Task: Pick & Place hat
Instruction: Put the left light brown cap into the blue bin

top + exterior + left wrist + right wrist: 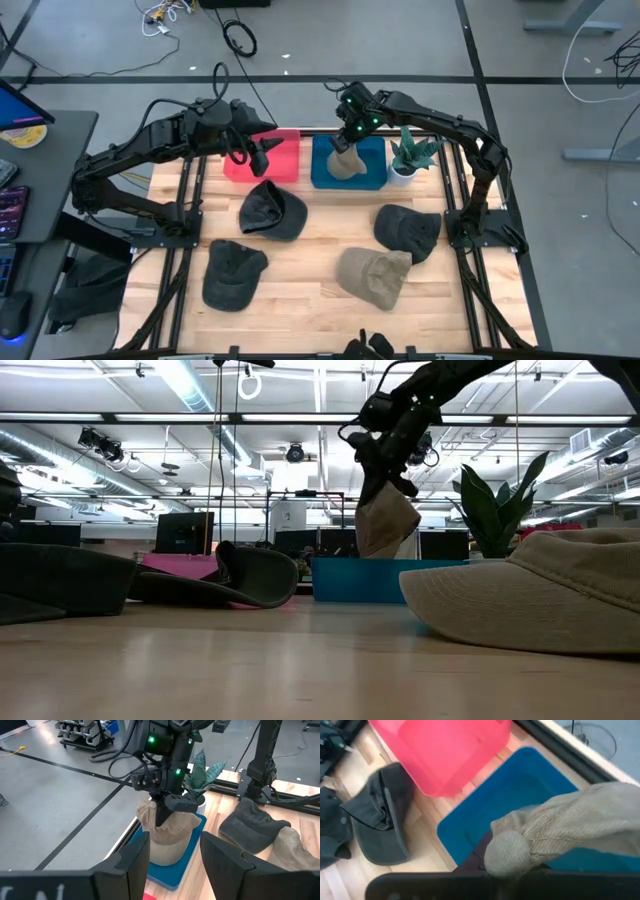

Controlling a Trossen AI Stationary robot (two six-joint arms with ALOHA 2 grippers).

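- Wooden worktop strewn with caps, pink bin and blue bin along far edge.
- Right gripper fingers clamped on tan hat, dangling over blue bin.
- Left gripper above pink bin, fingers apart, empty.
- Probably light, floppy cloth; best pinched at brim or crown fold.

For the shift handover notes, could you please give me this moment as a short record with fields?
right claw: shut on the tan hat, holding it over the blue bin
left claw: open, empty, above the pink bin
hats on table: three dark hats and another tan hat
other item: potted plant beside the blue bin
surface: wooden table
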